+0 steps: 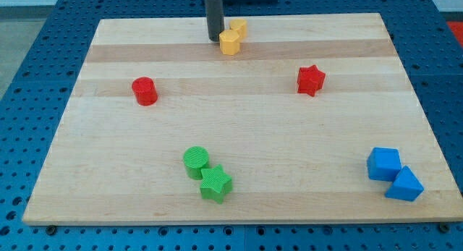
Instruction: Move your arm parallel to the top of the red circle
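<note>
The red circle (pixel 145 90) is a short red cylinder on the wooden board (pixel 239 171), at the view's left. My tip (pixel 215 39) is the lower end of a dark rod near the view's top, up and to the right of the red circle. It stands just left of a yellow hexagon block (pixel 229 43), close to or touching it. A second yellow block (pixel 239 27) sits right behind that one.
A red star (pixel 311 79) lies at the right of centre. A green cylinder (pixel 195 161) and a green star (pixel 215 184) touch near the bottom centre. A blue cube (pixel 383 164) and a blue triangular block (pixel 405 184) sit at the bottom right.
</note>
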